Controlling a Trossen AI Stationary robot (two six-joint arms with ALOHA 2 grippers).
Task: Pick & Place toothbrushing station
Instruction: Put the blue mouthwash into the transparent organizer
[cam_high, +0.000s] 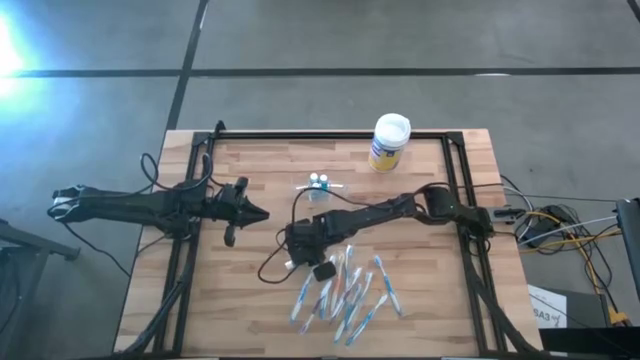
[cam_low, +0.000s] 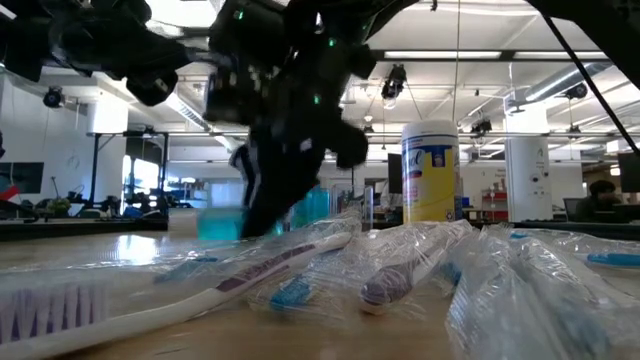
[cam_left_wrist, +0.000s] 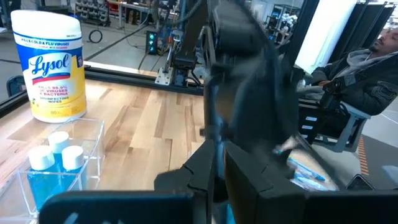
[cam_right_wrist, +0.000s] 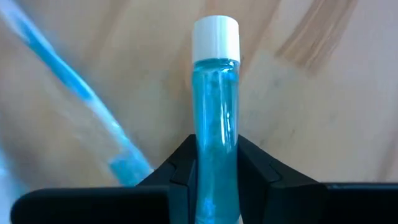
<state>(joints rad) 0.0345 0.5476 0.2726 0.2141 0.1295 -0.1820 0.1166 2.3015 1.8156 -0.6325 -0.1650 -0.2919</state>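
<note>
On the wooden bench, wrapped toothbrushes lie nearest. Behind them the right end effector clamps a slim blue-liquid tube with a white cap, the tube running lengthwise between the fingers with its cap pointing away from the wrist. The left end effector, closed and empty, hovers at bench left. Farther back, mid-bench, the clear plastic toothbrushing station stands upright holding three white-capped blue tubes, near the yellow Lysol canister at the far edge.

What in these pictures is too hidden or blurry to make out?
- Blue bottle in the right gripper: its lower end is cut off by the right wrist picture's edge.
- Right arm: blurred in the left wrist view, hiding the table behind it.
- Clear holder: partly cut off there.
</note>
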